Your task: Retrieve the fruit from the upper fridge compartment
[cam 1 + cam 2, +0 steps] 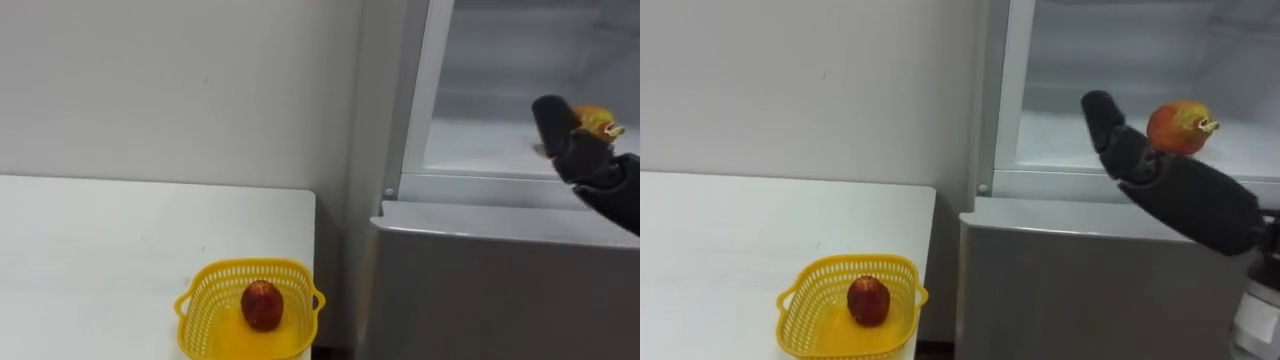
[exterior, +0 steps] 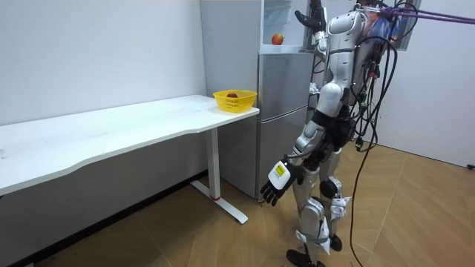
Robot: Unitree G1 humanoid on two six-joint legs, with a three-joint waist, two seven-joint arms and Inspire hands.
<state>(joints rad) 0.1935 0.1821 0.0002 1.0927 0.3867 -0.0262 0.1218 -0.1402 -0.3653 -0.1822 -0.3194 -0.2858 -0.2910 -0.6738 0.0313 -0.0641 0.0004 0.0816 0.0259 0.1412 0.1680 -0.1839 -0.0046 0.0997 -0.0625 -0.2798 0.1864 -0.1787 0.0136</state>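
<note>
Down to the left of my right hand (image 1: pixel 1130 150), the yellow basket (image 1: pixel 795 318) on the surface (image 1: pixel 720 250) holds one red fruit (image 1: pixel 868 300). My right hand is raised in front of the upper fridge (image 1: pixel 1090 50), fingers uncurled, with the red-yellow fruit (image 1: pixel 1180 127) just beyond it on the shelf. My left hand (image 2: pixel 273 187) hangs loose.

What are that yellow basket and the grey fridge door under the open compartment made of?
The basket looks like moulded plastic: it is a single bright yellow piece with a lattice of small holes in its walls and a slight gloss. The fridge door looks like metal or a metal-look coating: it is flat and grey with a soft, brushed sheen. The pictures leave open which.
</note>
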